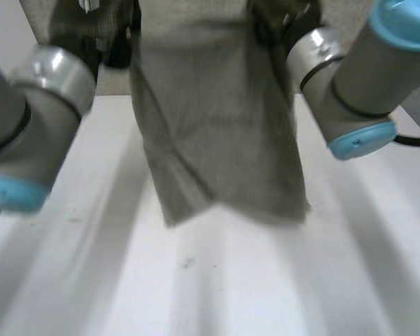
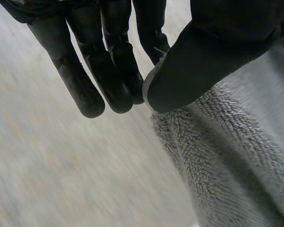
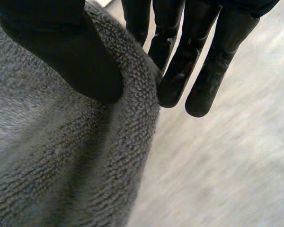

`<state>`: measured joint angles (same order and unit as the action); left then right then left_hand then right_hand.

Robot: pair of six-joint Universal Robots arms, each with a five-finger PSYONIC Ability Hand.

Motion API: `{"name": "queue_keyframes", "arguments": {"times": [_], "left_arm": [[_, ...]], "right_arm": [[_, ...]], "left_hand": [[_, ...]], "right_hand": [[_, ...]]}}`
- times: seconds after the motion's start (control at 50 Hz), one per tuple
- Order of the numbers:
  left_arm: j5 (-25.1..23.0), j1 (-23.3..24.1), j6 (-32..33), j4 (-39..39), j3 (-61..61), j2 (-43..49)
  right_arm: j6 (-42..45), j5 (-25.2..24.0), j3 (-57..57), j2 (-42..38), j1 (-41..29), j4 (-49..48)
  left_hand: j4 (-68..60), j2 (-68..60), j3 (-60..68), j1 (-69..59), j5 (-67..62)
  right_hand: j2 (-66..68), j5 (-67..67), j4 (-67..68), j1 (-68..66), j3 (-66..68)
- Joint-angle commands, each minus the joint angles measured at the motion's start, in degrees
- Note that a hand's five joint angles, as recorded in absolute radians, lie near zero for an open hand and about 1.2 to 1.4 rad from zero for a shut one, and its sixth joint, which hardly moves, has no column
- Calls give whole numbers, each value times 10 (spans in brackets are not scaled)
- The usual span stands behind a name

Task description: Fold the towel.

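**A:** Where's the towel right now?

**B:** I have the towel [image 1: 217,140] hanging between both arms above the white surface [image 1: 280,280]. My left hand [image 2: 203,61] pinches one end of its top edge, thumb against straight fingers. My right hand [image 3: 61,52] clamps the other end the same way.

**A:** How will you lay it down?

**B:** I'd keep both hands level and lower slowly, so the bottom hem lands first and straight. It's thick, looped grey terry, limp and softly creased, with one lower corner sagging. I reckon it would bunch if I rushed.
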<state>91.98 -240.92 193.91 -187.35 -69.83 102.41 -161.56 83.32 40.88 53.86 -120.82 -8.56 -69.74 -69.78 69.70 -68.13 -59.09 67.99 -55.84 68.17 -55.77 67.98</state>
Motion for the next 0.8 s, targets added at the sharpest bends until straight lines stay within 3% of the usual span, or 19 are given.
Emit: {"name": "queue_keyframes", "arguments": {"times": [0.02,0.1,0.22,0.36,0.44,0.56,0.64,0.7,0.74,0.8], "left_arm": [[7,19,24,-7,138,53],[5,49,21,-11,60,54],[10,55,19,-34,-53,59],[30,56,20,-123,-251,84],[29,59,20,-145,-303,89],[27,89,21,-148,-343,91],[26,96,21,-145,-348,83],[25,93,21,-144,-349,80],[25,88,21,-144,-348,69],[25,79,21,-144,-348,59]], "right_arm": [[-12,-4,239,159,18,-172],[-14,-7,292,163,23,-164],[-7,-37,393,161,23,-133],[37,-38,506,141,23,-108],[113,-36,568,135,29,-77],[128,-37,592,140,26,-39],[128,-38,599,145,28,-27],[128,-41,611,150,34,-25],[127,-41,615,152,39,-30],[127,-41,620,152,56,-34]], "left_hand": [[-103,-102,103,-119,-109],[-103,-102,103,-119,-109],[-103,-102,103,-119,-109],[-103,-102,103,-119,-109],[-103,-102,103,-119,-109],[-103,-102,103,-119,-109],[154,154,-153,138,147],[218,219,-218,202,212],[411,411,-411,395,404],[452,453,-452,436,446]], "right_hand": [[120,-142,118,-242,120],[120,-142,118,-242,120],[120,-142,118,-242,120],[120,-142,118,-242,120],[120,-142,118,-242,120],[120,-142,118,-242,120],[120,-142,118,-242,120],[120,-142,118,-242,120],[120,-142,118,-242,120],[120,-142,118,-242,120]]}}
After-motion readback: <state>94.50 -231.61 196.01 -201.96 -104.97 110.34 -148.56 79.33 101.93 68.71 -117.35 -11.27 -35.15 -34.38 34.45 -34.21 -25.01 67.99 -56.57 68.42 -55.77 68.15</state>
